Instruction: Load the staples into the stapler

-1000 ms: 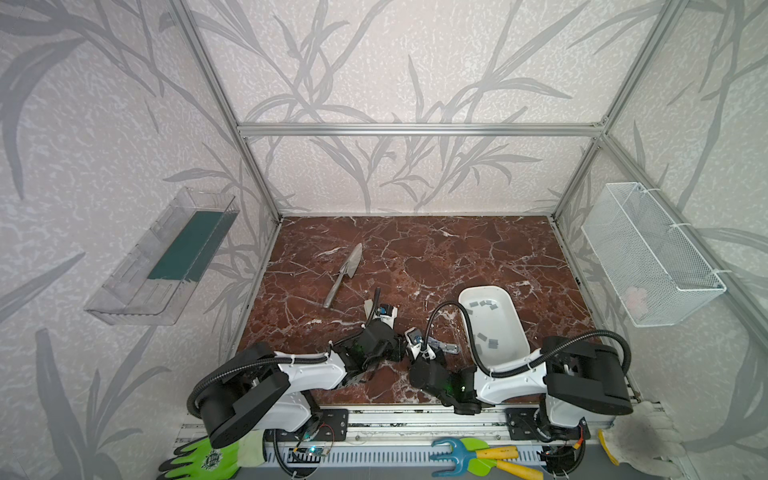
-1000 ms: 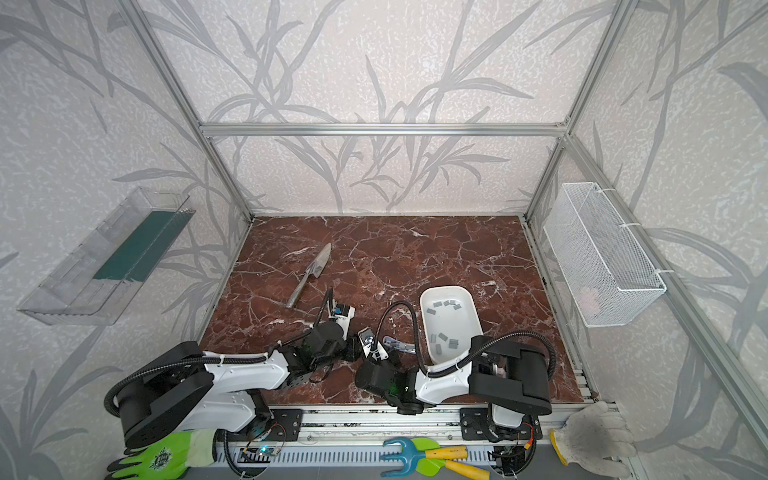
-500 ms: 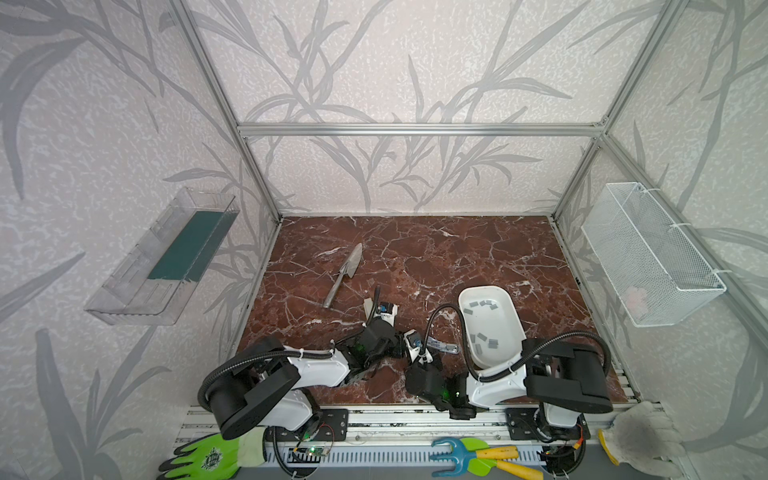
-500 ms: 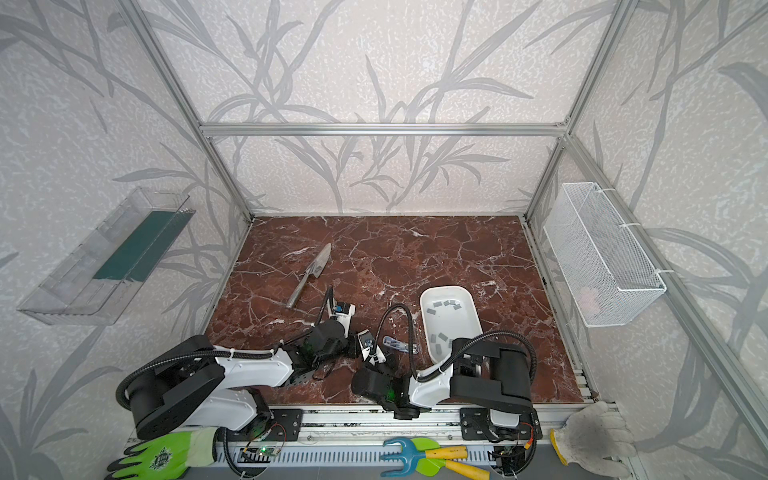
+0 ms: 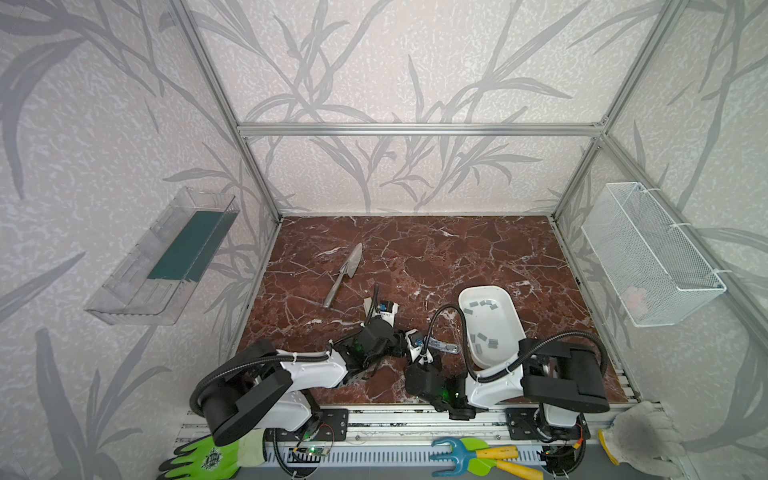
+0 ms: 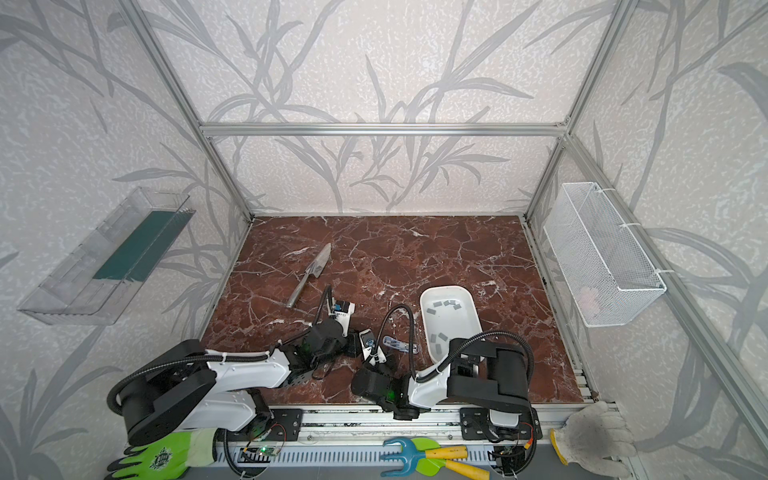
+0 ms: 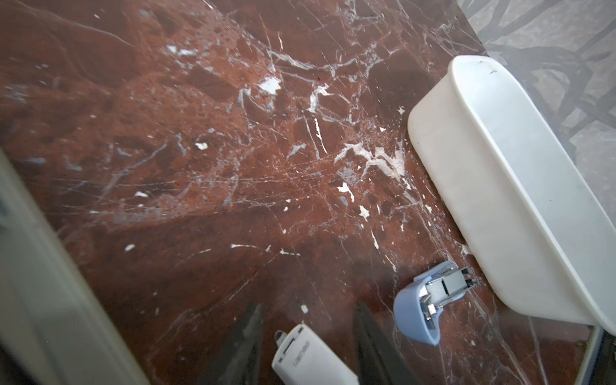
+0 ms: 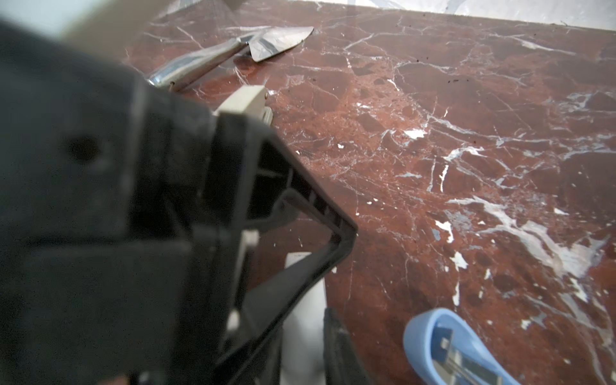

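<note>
My left pincer [image 7: 309, 306] gapes around a white plastic item [image 7: 313, 355]; right pincer [image 5: 419, 355] hold unclear; grey metal staples [image 5: 493, 343] lie right, nearer it.

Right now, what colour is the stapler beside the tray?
Light blue stapler, clearest in the left wrist view.

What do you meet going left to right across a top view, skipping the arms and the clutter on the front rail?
Clear plastic wall bin → silver metal trowel → pale blue plastic stapler → white oval tray holding grey staple strips → white wire mesh basket.
</note>
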